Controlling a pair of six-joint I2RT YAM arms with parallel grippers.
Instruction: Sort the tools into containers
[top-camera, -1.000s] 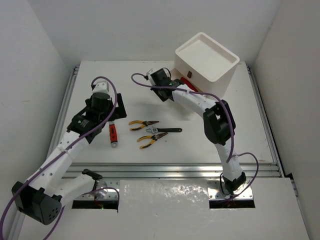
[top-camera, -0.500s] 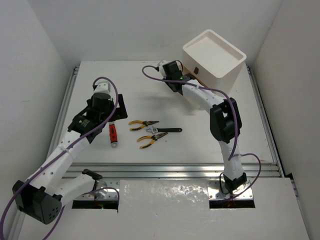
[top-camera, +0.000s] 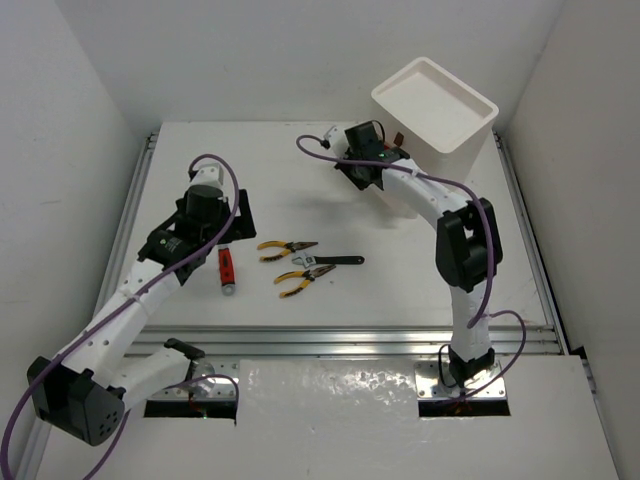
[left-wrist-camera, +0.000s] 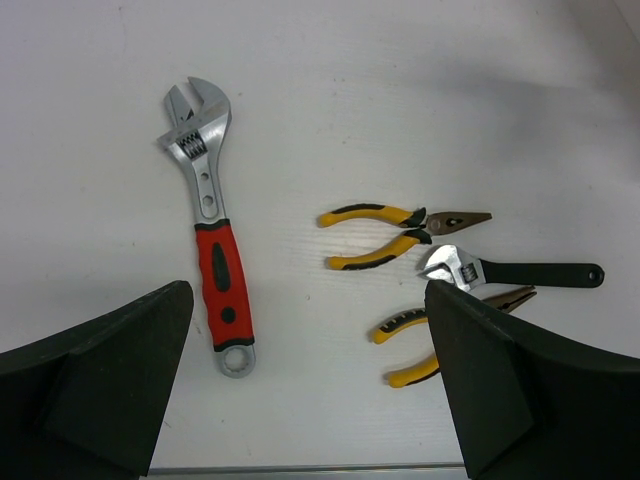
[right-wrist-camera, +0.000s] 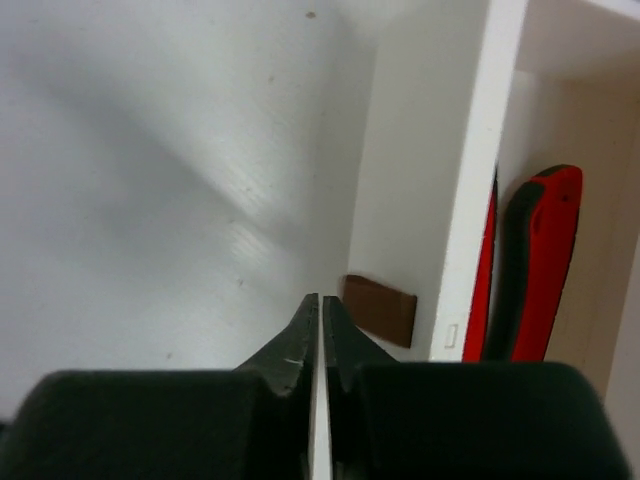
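Your left gripper (left-wrist-camera: 305, 300) hangs spread wide over the red-handled steel adjustable wrench (left-wrist-camera: 215, 265), which lies between its fingers, off to one side. Your right gripper (right-wrist-camera: 320, 305), fingers pressed almost together on nothing, sits just beside the dark red tab (right-wrist-camera: 380, 310) of the white plastic drawer unit (right-wrist-camera: 420, 180).

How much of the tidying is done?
A red knife already lies inside the drawer unit. The right gripper, shut, is at its tab; the open left gripper hovers over the red wrench. Left on the table: that wrench, two pliers, the black wrench.
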